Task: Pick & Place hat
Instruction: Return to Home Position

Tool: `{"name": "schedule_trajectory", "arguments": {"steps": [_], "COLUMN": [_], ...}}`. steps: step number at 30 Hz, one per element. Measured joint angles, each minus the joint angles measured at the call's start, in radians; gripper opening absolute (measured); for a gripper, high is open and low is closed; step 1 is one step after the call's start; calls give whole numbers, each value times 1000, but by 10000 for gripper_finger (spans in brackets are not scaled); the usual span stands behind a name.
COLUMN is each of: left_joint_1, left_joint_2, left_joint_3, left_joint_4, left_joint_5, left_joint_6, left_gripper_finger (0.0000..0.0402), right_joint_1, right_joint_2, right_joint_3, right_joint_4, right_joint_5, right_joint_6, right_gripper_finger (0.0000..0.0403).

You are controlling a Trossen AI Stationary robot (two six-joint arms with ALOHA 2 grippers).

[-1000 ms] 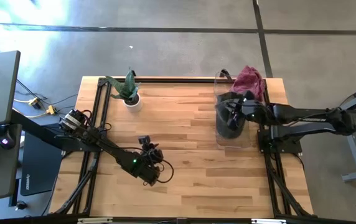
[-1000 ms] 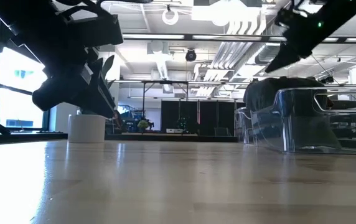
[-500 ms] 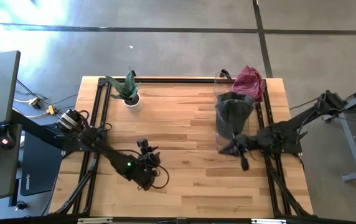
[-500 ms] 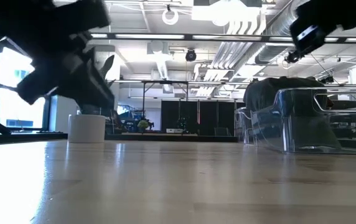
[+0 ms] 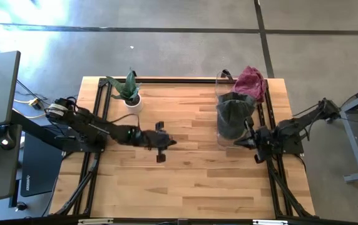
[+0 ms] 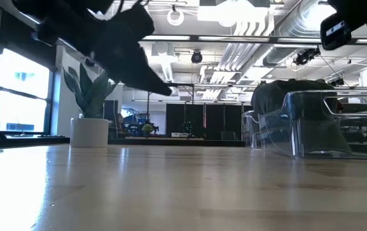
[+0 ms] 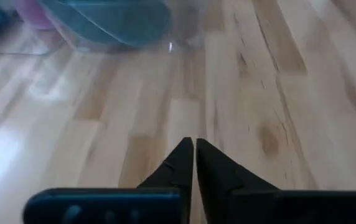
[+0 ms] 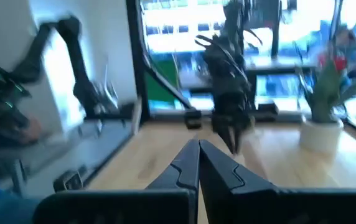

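Note:
A dark grey hat (image 5: 232, 115) lies inside a clear plastic container (image 5: 219, 139) at the table's right side; in the low view the hat (image 6: 280, 106) shows through the container's wall (image 6: 337, 131). A maroon hat (image 5: 251, 81) rests at the container's far end. My left gripper (image 5: 169, 143) hovers shut over the table's middle, pointing toward the container (image 7: 103, 18). In its wrist view the fingertips meet (image 7: 194, 154). My right gripper (image 5: 240, 143) is shut and empty, just off the container's near end at the right edge, fingertips together (image 8: 198, 152).
A potted plant (image 5: 129, 90) in a white pot (image 6: 88, 132) stands at the far left of the table. Black rails run along the left and right sides (image 5: 97, 119). Bare wood lies between the two grippers and along the near edge.
My right gripper has drawn back from above the hat in the container, toward the near edge and then the right edge, the arm folding in. The dark hat stayed in the container. My left gripper swung from the near left toward the table's middle, rising and turning to face the container.

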Motion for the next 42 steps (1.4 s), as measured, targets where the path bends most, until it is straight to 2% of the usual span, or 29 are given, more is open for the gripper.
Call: {"name": "schedule_trajectory", "arguments": {"steps": [2, 4, 6, 8, 13, 15, 18, 22, 34, 42], "left_joint_1": [47, 93, 144, 195, 298, 332, 368, 407, 412, 411], "left_joint_2": [-4, -21, -37, -38, -114, -178, -279, -476, -965, -1256], "left_joint_3": [3, 0, 2, 1, -45, -87, -134, -244, -483, -648], "left_joint_4": [8, -20, 1, 0, 8, -32, -4, -22, -91, -94], "left_joint_5": [36, 115, 205, 256, 283, 290, 300, 303, 285, 367], "left_joint_6": [-42, -64, -58, -38, -13, -12, -1, -2, -21, -73], "left_gripper_finger": [5, 2, 1, 0, 0, 0, 0, 0, 0, 0], "right_joint_1": [-38, -89, -151, -218, -339, -371, -409, -428, -430, -430], "right_joint_2": [-63, -117, -170, -215, -328, -328, -303, -285, -277, -278], "right_joint_3": [-88, -150, -184, -188, -188, -208, -224, -225, -225, -225], "right_joint_4": [119, 167, 140, 56, -92, -90, -58, -67, -72, -70], "right_joint_5": [-46, -32, 56, 72, -178, -196, -228, -274, -279, -279], "right_joint_6": [-27, -33, -34, -35, -26, 1, 18, -4, -8, -8], "right_gripper_finger": [1, 1, 1, 1, 1, 1, 1, 0, 10, 11]}}
